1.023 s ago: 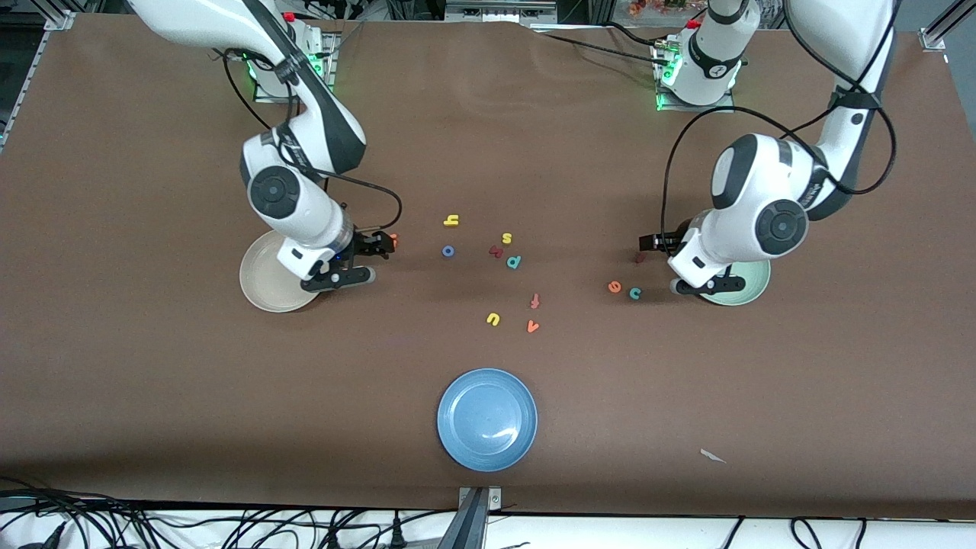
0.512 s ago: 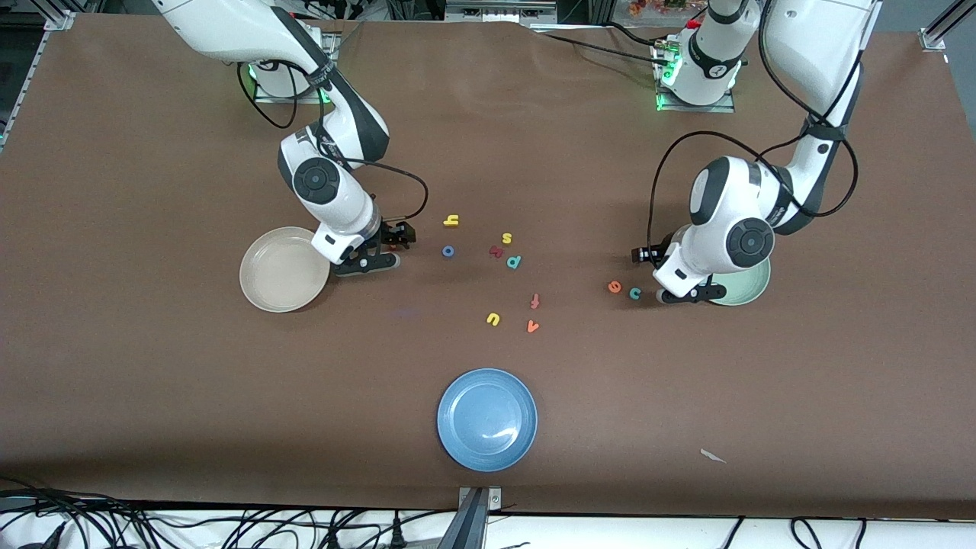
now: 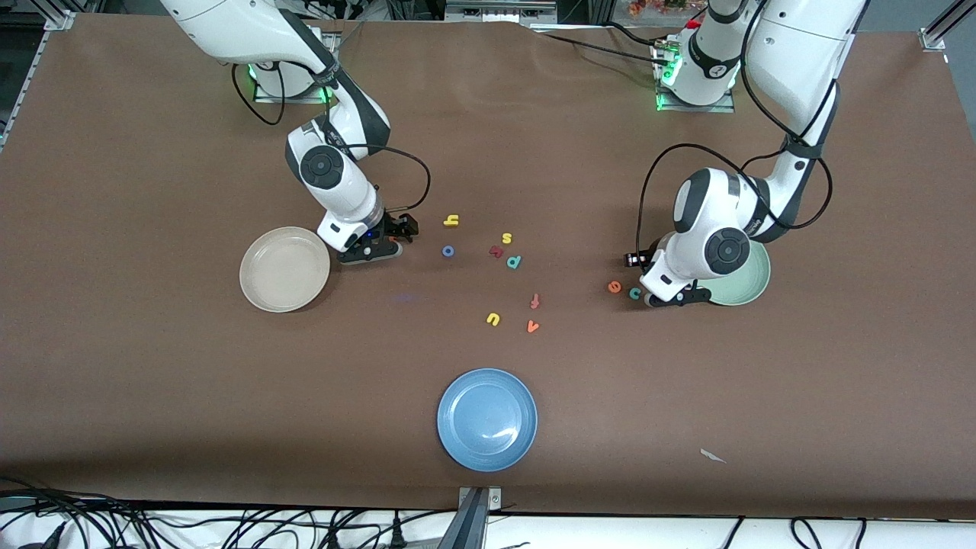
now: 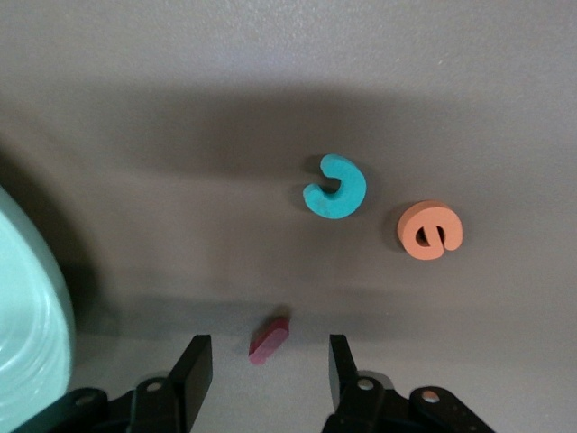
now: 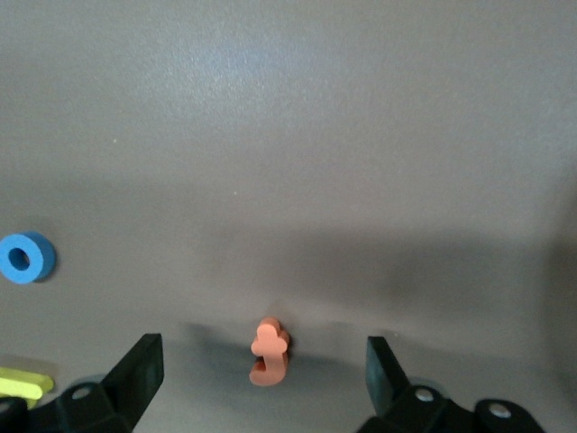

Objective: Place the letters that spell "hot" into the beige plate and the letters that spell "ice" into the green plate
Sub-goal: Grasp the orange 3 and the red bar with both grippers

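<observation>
We see the left tool (image 4: 269, 374) straddling the dark red i (image 4: 270, 339) on the table beside the green plate (image 3: 751, 284), fingers half-closed, not yet gripping. The right tool (image 5: 261, 374), wide open, brackets the orange t (image 5: 269, 351) (near the beige plate (image 3: 263, 293)). Both arms have come lower than before.

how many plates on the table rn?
3: beige plate beside the right gripper; green plate partly under the left arm; blue plate nearest the front camera.

Foam letters (image 3: 447, 251) outside both plates (image 3: 284, 268)
</observation>
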Controlling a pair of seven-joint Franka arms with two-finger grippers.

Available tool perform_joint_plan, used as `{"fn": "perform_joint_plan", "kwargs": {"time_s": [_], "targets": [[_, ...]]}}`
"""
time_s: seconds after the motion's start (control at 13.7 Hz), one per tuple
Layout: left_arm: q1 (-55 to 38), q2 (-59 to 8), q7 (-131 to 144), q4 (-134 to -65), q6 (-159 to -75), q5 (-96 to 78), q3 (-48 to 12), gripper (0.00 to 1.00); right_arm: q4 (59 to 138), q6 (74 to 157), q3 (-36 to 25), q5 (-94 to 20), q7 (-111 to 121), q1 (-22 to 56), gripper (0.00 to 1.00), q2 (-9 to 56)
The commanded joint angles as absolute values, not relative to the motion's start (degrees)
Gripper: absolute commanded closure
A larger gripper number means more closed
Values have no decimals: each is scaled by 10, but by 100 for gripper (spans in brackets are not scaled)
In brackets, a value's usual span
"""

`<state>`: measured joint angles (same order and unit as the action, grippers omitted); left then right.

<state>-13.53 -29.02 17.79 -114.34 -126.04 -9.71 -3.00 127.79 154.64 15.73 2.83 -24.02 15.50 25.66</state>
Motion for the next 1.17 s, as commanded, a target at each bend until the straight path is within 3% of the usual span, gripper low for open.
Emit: {"fn": "perform_joint_plan", "kwargs": {"time_s": [0.0,0.44,0.73,0.8,1.1], "targets": [[-145,-298,181,-1139,-1264,-112,-25,43,1304,1571,159,40,-264,163,14,246],[-149,-305,182,-1142,-1264,-112,-25,44,1303,1572,159,52,-264,163,52,247],[-149,-308,182,-1142,-1264,-112,-25,48,1303,1571,159,54,-262,163,95,247],[-149,-309,182,-1142,-1264,-112,-25,48,1303,1571,159,54,-260,163,100,247],[-150,-313,183,-1142,-1264,-112,-25,54,1298,1521,156,55,-240,152,100,200]]}}
